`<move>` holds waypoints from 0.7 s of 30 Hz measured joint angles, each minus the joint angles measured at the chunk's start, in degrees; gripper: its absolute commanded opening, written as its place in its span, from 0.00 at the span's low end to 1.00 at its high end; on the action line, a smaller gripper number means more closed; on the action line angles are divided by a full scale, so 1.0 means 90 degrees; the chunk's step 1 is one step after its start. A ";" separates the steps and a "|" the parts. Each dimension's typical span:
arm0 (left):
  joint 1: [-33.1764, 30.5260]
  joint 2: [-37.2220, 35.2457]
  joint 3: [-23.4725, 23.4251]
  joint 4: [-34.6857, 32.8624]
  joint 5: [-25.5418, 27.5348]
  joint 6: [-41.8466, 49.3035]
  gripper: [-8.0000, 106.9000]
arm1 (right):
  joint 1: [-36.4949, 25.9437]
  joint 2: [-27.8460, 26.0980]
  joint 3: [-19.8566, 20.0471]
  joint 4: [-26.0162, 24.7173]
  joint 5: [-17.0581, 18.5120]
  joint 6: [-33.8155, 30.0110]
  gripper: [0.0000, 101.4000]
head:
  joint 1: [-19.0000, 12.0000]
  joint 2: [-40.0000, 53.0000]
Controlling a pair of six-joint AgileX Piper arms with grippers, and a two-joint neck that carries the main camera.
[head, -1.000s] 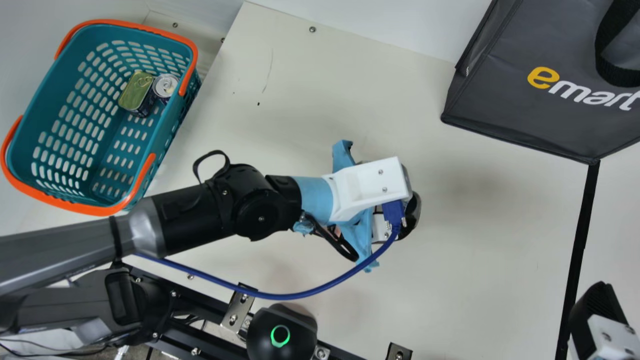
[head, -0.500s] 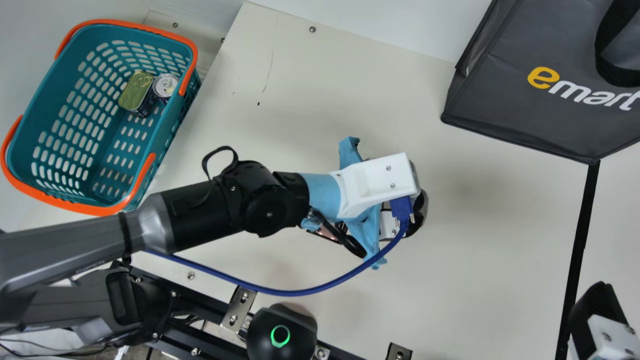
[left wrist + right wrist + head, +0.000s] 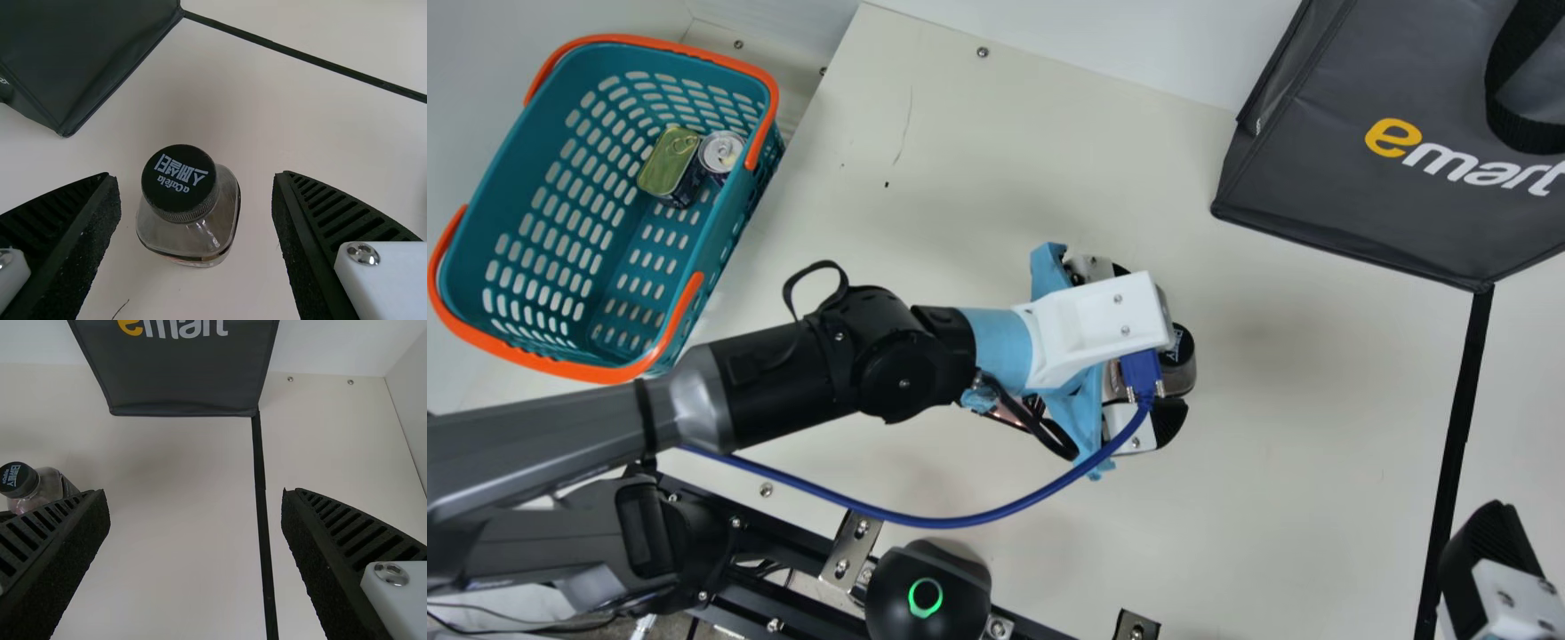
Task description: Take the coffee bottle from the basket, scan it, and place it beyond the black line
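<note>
My left gripper (image 3: 1151, 348) is over the middle of the table in the main view, its fingers apart on either side of the coffee bottle (image 3: 1179, 356). From the left wrist camera, the black-capped bottle (image 3: 190, 233) stands between the open fingers of the left gripper (image 3: 195, 179), with a gap on both sides. The black line (image 3: 1458, 427) runs to the right of the bottle. At the lower right, a finger of my right gripper (image 3: 1489, 560) shows. In the right wrist view, the right gripper (image 3: 195, 495) is open and empty, and the bottle (image 3: 43, 490) is beyond one finger.
A teal basket (image 3: 578, 204) with orange handles holds a flat tin (image 3: 670, 163) and a can (image 3: 721, 153) at upper left. The dark shopping bag (image 3: 1360, 204) is at upper right. A black rounded device (image 3: 929, 591) with a green ring is at the near edge.
My left gripper first shifted slightly right with the bottle, then opened, its fingers spreading off the bottle. My right gripper has kept still.
</note>
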State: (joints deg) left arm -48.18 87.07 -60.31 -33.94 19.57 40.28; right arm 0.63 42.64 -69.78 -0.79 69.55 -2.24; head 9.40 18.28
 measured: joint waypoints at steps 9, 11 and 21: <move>-0.0046 -0.0173 0.0029 0.0298 0.0015 -0.0290 0.85 | 0.0000 0.0000 0.0000 0.0000 0.0000 0.0000 0.90 | 0.0000 0.0000; -0.0058 -0.0230 0.0016 0.0405 0.0027 -0.0401 0.85 | 0.0000 0.0000 0.0000 0.0000 0.0000 0.0000 0.90 | 0.0000 0.0000; -0.0073 -0.0570 -0.0059 0.0992 0.0216 -0.1030 0.85 | 0.0000 0.0000 0.0000 0.0000 0.0006 0.0000 0.90 | 0.0000 0.0000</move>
State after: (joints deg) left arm -48.84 81.95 -60.85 -25.02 21.51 31.01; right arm 0.63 42.64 -69.78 -0.79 69.61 -2.24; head 9.40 18.28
